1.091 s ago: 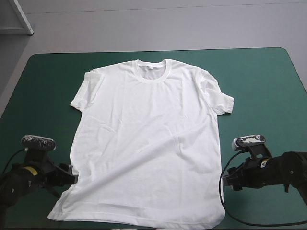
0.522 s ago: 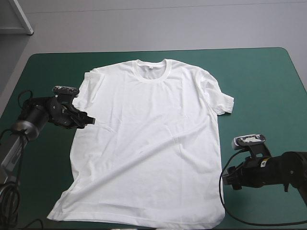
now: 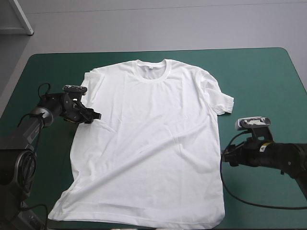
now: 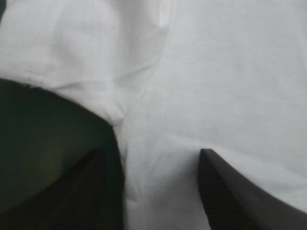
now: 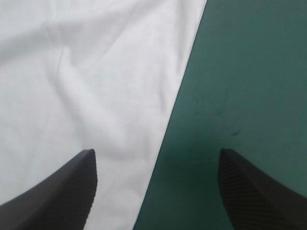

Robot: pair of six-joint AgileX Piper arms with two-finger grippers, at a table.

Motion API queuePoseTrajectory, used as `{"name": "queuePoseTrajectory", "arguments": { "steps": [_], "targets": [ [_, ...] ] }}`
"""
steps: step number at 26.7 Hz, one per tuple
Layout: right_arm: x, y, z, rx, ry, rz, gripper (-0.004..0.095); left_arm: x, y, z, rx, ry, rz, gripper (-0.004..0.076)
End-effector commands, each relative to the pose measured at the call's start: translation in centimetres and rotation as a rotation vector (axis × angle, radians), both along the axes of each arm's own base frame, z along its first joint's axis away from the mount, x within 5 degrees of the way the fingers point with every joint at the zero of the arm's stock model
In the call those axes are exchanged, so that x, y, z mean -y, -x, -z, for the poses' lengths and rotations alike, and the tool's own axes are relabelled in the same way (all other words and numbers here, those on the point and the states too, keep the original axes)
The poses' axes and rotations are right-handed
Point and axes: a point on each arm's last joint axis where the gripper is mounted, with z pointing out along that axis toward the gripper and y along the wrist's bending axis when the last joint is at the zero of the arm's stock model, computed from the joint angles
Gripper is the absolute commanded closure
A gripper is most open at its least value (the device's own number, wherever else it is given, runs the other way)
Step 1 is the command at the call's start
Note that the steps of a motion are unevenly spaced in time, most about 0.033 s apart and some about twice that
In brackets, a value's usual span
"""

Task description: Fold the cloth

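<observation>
Across the middle of the table (image 3: 259, 81), on its teal-green cover, the T-shirt (image 3: 148, 143) lies spread flat, collar toward the far edge and hem along the near edge, says the first watcher. "Why would the left gripper (image 3: 95, 116) sit at that spot?"

"It straddles the shirt's side edge just under the left sleeve (image 3: 81, 96)," answers the second. "Its wrist view shows the black fingers (image 4: 91, 187) spread wide, one over bare cover, the other over the white body, with the armpit crease (image 4: 117, 117) just ahead of them (nothing pinched yet). That looks like a setup for taking the edge."

"And the right gripper (image 3: 226, 157)?"

"Spread too, at the opposite side edge, nearer the hem than the sleeve. One finger hangs over cloth, the other over cover, so the edge runs between them."

"So the fold has not begun?"

"Judging by the flat shirt, no. Both arms seem placed to grip opposite sides, though at unequal places along the shirt, which might skew a fold."
</observation>
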Motion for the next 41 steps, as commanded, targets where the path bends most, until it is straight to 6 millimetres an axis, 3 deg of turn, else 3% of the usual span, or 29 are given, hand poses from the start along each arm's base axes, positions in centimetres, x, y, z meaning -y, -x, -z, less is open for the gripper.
{"name": "queuePoseTrajectory", "arguments": {
  "steps": [1,5,6,7,12,20,24,26,30,31,36,41],
  "targets": [
    [-0.2,-3.6,-1.4,0.066,-0.004,0.030,0.0237,0.1,-0.6,-0.6,0.038,0.028,-0.032,0.0349],
    [-0.8,-7.3,-1.4,0.075,-0.005,0.026,0.0237,0.1,-0.5,-0.1,0.009,0.033,-0.031,0.0555],
    [-1.1,-9.2,-1.0,0.065,-0.005,0.032,0.0237,0.1,-0.5,0.1,0.003,0.031,-0.030,0.0664],
    [-1.3,-10.9,-0.5,0.056,0.000,0.036,0.0237,0.1,-0.6,0.2,0.000,0.031,-0.030,0.0702],
    [-2.2,-16.0,3.0,-0.033,-0.002,0.049,0.0237,0.1,-0.7,0.7,-0.014,0.032,-0.031,0.0703],
    [-3.1,-18.4,6.9,-0.101,-0.049,0.051,0.0257,0.1,-0.7,0.9,-0.017,0.032,-0.031,0.0703],
    [-3.0,-19.0,7.4,-0.070,-0.046,0.068,0.0411,0.1,-0.8,0.8,-0.004,0.032,-0.032,0.0703],
    [-3.1,-19.1,7.3,-0.048,-0.049,0.060,0.0536,0.2,-0.8,0.8,-0.005,0.043,-0.039,0.0703],
    [-3.2,-19.5,6.6,0.014,-0.062,0.038,0.0889,0.2,-1.0,0.6,0.011,0.048,-0.043,0.0703],
    [-3.3,-19.7,6.2,0.027,-0.065,0.032,0.0921,0.2,-1.0,0.4,0.019,0.047,-0.042,0.0703],
    [-3.6,-20.2,3.0,0.095,-0.081,0.004,0.0925,0.3,-1.3,-2.6,0.057,0.050,-0.030,0.0703],
    [-3.8,-19.9,-2.3,0.182,-0.086,-0.054,0.0925,0.2,-1.8,-8.8,0.160,0.018,0.017,0.0703]
  ]
}}
